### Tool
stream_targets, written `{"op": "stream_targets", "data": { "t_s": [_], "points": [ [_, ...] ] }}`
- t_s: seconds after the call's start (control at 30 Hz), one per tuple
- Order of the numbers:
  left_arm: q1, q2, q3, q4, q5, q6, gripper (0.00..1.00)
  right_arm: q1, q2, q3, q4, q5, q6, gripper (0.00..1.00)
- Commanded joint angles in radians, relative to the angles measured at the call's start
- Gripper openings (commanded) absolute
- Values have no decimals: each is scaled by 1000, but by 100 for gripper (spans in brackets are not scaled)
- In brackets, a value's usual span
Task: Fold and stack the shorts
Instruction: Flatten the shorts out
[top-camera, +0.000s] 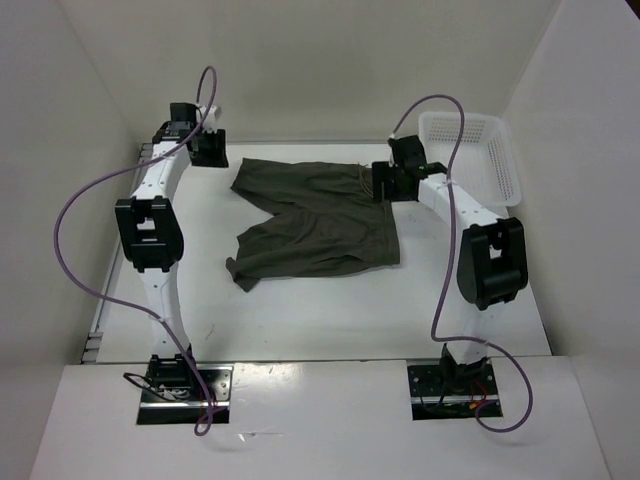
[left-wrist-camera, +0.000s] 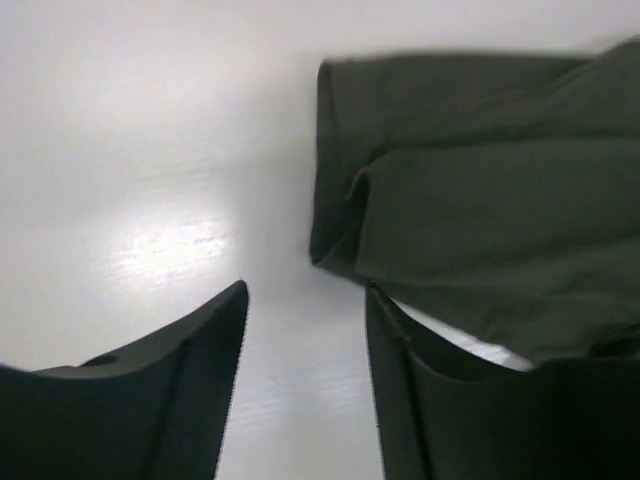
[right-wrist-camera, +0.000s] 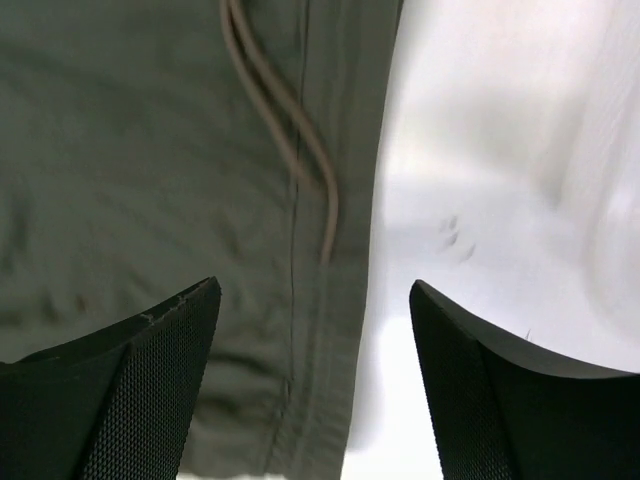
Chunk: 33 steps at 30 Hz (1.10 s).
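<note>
The dark olive-green shorts lie spread flat mid-table, both legs pointing left and the waistband at the right. My left gripper is open, low over the table just left of the far leg's hem; nothing is between its fingers. My right gripper is open over the far end of the waistband. One finger is above the cloth and the other above bare table. The thin drawstring lies on the cloth just ahead of it.
A white plastic basket stands at the back right, just beyond the right arm. White walls close the table in on the left, back and right. Purple cables loop from both arms.
</note>
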Motion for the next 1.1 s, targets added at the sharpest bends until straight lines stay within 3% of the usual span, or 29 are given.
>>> {"op": "stream_targets", "data": {
  "t_s": [0.0, 0.07, 0.13, 0.17, 0.27, 0.43, 0.57, 0.7, 0.77, 0.9, 0.93, 1.07],
  "points": [
    [-11, -5, -106, -14, -7, 6, 56, 10, -50, -141, -24, -52, 0, 81],
    [-32, -5, -155, -2, -7, 6, 57, 10, -50, -171, -24, -53, 0, 80],
    [-57, -5, -178, 16, 2, 6, 65, 10, -24, -183, -24, -53, 9, 79],
    [-78, -5, -178, 31, 2, 6, 74, 10, -15, -183, -24, -53, 9, 77],
    [-104, 38, -168, 53, -42, 6, 81, 10, 10, -183, -15, -65, 22, 77],
    [-113, 66, -158, 85, -114, 6, 81, 10, 42, -194, -15, -74, 31, 77],
    [-123, 88, -146, 117, -125, 6, 86, 10, 62, -224, -6, -89, 40, 77],
    [-123, 128, -36, 117, -54, 6, 88, 10, 85, -225, -6, -119, 40, 65],
    [-123, 158, 10, 117, -44, 6, 83, 10, 94, -215, 5, -109, 40, 58],
    [-123, 228, 165, 49, 10, 6, 59, 10, 94, -215, 5, -109, 40, 42],
    [-123, 239, 188, 35, 33, 6, 45, 10, 94, -215, 5, -109, 40, 40],
    [-123, 279, 305, -24, 58, 6, 19, 10, 94, -215, 5, -129, 31, 29]
  ]
}}
